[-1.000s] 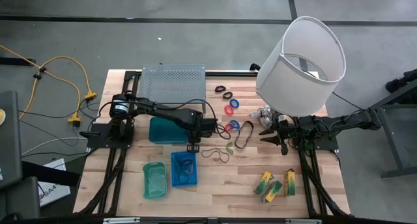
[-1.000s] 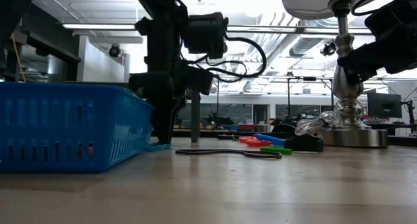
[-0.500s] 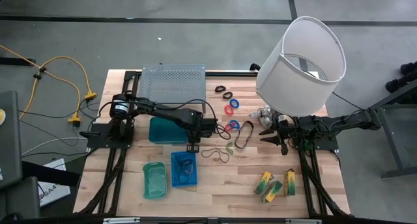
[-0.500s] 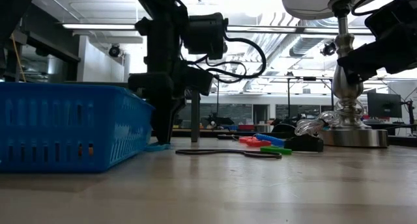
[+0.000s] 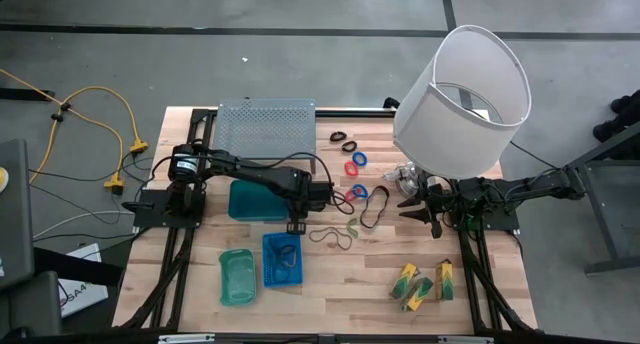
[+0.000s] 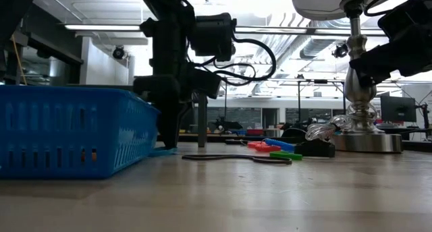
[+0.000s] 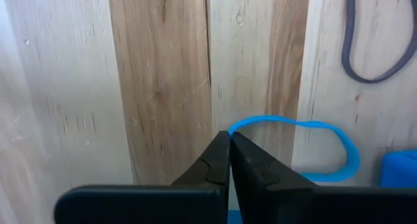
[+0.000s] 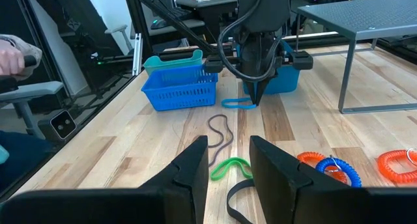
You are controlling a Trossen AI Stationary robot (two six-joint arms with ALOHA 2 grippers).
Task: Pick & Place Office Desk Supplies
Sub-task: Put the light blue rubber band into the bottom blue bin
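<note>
Only the left gripper (image 7: 229, 140) has moved, its tips now pinched on the blue band (image 7: 319, 149) lying flat on the table (image 5: 330, 284) beside the blue basket (image 5: 282, 259), likely its destination, while the right gripper (image 8: 228, 160) waits half-open near the lamp (image 5: 465, 99).

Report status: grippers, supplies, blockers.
Left gripper shut on blue band beside blue basket. Right gripper open, idle near lamp. Nothing blocking.

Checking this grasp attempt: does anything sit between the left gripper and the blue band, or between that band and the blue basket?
Nothing visible does. The left gripper is shut on the blue band, right beside the blue basket.
</note>
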